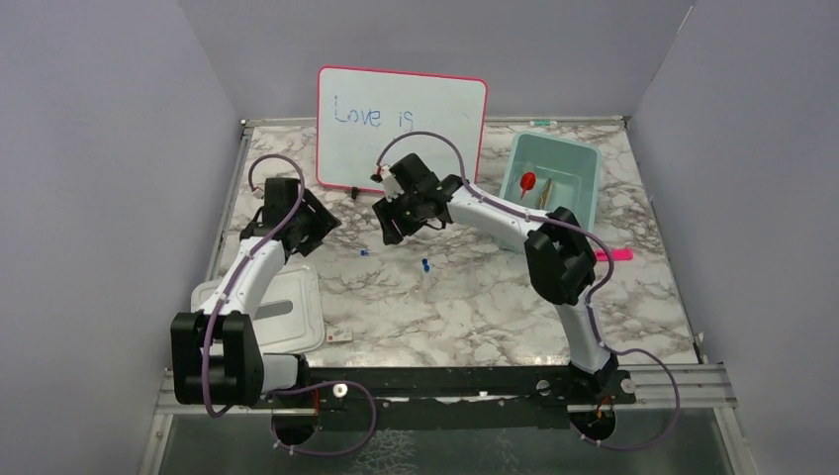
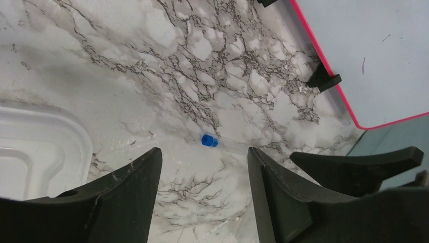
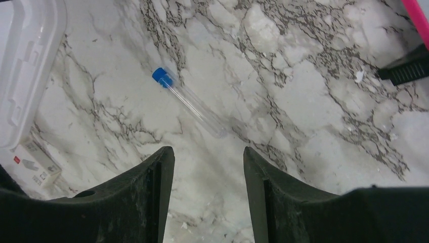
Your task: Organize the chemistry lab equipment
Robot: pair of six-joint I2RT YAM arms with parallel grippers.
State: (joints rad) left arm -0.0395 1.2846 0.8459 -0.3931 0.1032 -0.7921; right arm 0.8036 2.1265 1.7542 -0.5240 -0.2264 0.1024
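Note:
Three blue-capped tubes lie flat on the marble, one (image 1: 364, 252) between my grippers and two (image 1: 425, 264) a little nearer the right arm. In the left wrist view a blue-capped tube (image 2: 210, 141) lies just beyond my left gripper (image 2: 202, 152), which is open and empty. The right wrist view shows a clear tube (image 3: 192, 104) with its blue cap pointing up-left, ahead of my right gripper (image 3: 208, 150), also open and empty. From above, the left gripper (image 1: 315, 237) and right gripper (image 1: 388, 236) hover close together in front of the whiteboard. A red item (image 1: 527, 182) and a brown tool (image 1: 547, 194) rest in the teal bin.
The pink-framed whiteboard (image 1: 401, 129) stands at the back. A teal bin (image 1: 584, 168) sits back right, with a pink marker (image 1: 613, 254) beside it. A white plastic lid (image 1: 297, 317) lies near the left arm, and a small card (image 1: 338, 337) next to it.

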